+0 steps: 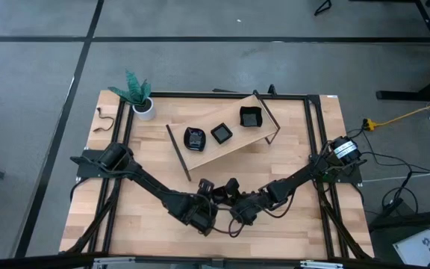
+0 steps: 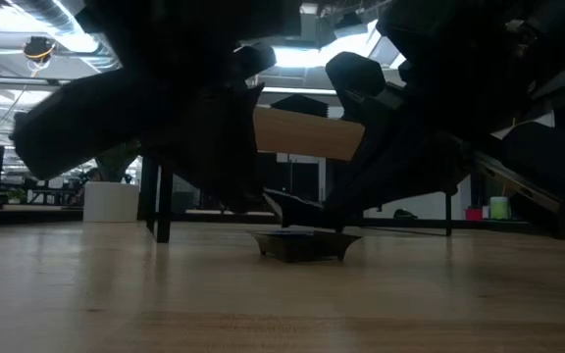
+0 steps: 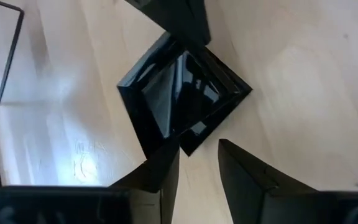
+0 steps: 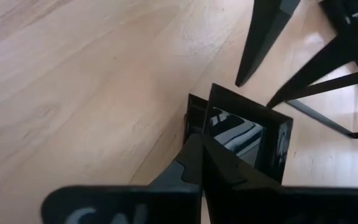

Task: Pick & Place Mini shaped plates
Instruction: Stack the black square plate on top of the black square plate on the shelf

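A square glossy black mini plate [image 3: 182, 93] is tilted just above another black plate on the wooden table near its front edge, between my two grippers [image 1: 221, 196]. My left gripper [image 3: 197, 168] is open, and its fingers stand on either side of the plate's near corner [image 3: 190, 144]. My right gripper [image 4: 201, 146] is shut at the opposite corner. In the low view the lower plate [image 2: 302, 245] rests on its base under both arms. Three more black plates [image 1: 221, 133] sit on a raised wooden board [image 1: 234, 148]. My right gripper's shut fingertips [image 4: 199, 140] are on one corner of the plate's rim [image 4: 194, 115], coming slanting down from the table's right side. Whether the rim is between the fingers does not show. The plate is tilted, raised over the lower plate on the table. My left gripper: I cannot tell whether it touches the plate.
The raised board on its black metal frame [image 1: 271, 112] stands slanted across the middle of the table. A white pot with a green plant [image 1: 142, 104] is at the far left corner. Bare wood lies to the left and right of the grippers.
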Action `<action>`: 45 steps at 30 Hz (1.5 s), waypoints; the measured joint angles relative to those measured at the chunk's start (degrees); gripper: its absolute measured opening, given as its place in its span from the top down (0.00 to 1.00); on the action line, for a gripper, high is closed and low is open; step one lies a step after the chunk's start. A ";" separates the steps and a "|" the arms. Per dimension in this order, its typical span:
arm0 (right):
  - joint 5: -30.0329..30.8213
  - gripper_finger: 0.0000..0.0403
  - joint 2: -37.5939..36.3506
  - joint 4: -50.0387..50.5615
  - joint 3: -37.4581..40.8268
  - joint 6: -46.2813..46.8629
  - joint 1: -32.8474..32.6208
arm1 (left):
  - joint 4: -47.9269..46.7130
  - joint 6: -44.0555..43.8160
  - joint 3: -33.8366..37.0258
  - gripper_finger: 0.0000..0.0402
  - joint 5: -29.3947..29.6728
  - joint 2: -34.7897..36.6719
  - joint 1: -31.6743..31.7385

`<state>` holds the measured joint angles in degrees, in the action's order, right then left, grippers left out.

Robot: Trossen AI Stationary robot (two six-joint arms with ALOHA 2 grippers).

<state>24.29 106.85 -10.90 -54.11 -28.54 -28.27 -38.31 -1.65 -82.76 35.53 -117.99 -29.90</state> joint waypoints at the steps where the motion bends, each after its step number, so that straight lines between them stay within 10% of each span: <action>1: 0.00 1.00 0.00 0.02 0.00 0.01 0.00 | 0.27 0.00 0.00 0.74 0.27 0.00 0.09; 29: 9.28 0.98 -0.18 16.55 -7.50 6.38 -2.53 | 7.83 -1.32 -0.02 0.74 4.82 0.00 -2.47; 45: 2.83 0.97 -12.78 7.99 4.61 25.41 3.59 | 0.64 -27.04 -0.02 0.74 -0.27 0.00 -4.72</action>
<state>27.12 94.07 -2.90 -49.50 -3.13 -24.69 -37.68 -28.69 -82.78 35.26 -117.99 -34.62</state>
